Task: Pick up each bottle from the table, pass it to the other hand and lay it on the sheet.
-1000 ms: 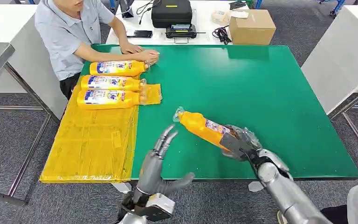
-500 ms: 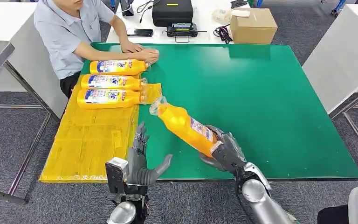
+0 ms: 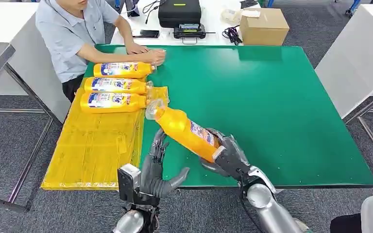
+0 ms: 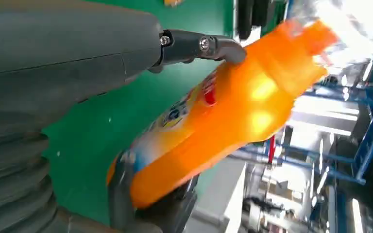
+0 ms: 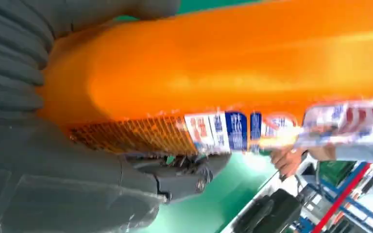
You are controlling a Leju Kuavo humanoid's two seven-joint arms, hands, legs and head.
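Green table (image 3: 272,97) fills the middle, with a yellow sheet (image 3: 97,145) draped over its left edge. A person (image 3: 73,34) sits at the far left, hands resting on the table. Three orange bottles (image 3: 114,86) lie side by side on the far part of the sheet. The right hand (image 3: 230,158) grips a fourth bottle (image 3: 184,132) by its base, raised above the near table, cap aimed far-left. The left hand (image 3: 156,167), just left of it, holds nothing, fingers spread.

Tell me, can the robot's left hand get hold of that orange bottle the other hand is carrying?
Probably yes. The left hand is open just beside the orange bottle, which the right hand holds by its base, leaving its upper body free.
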